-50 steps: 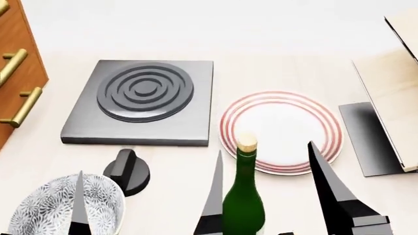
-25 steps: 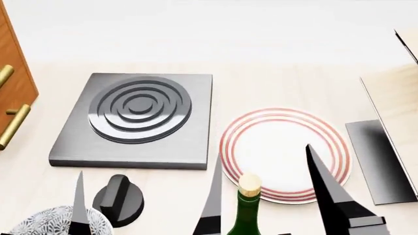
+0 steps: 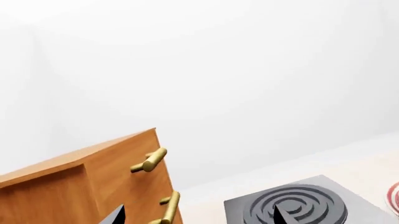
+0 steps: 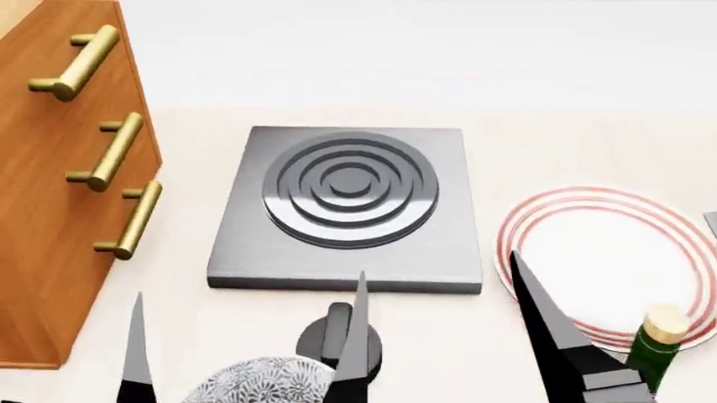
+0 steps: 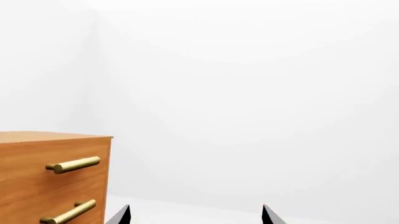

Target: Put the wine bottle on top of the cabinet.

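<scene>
Since the earlier frames the head view has swung left: the cabinet point(image 4: 67, 193) now fills the left edge w/ three brass handles showing, the burner plate point(image 4: 348, 206) sits centre, and the wine bottle point(image 4: 653, 346) has slid from between the right fingers to the far lower right, only cork and a bit of green neck visible.

Bottle stands upright on the table, just in front of the striped plate point(image 4: 610, 260), outside the right gripper point(image 4: 448, 336) — it is beside the outer finger, not between the two. That gripper's fingers are spread wide apart, nothing in them; right wrist view shows the same, two tips w/ a big gap and only cabinet and wall beyond. Left gripper point(image 4: 241, 353): also spread, nothing held, w/ the patterned bowl point(image 4: 264, 382) low to the right of its fingers in head view.

Progress, judging from this: basically not started. Bottle not yet grasped, not lifted, well apart from the cabinet. Cabinet top point(image 3: 74, 156) looks bare in the left wrist view, as far as shown. Left to do: get the right gripper around the bottle, close, lift, carry left across the burner, set it down upright on top. Black knob point(image 4: 336, 336) near the burner edge is in the path low down.
</scene>
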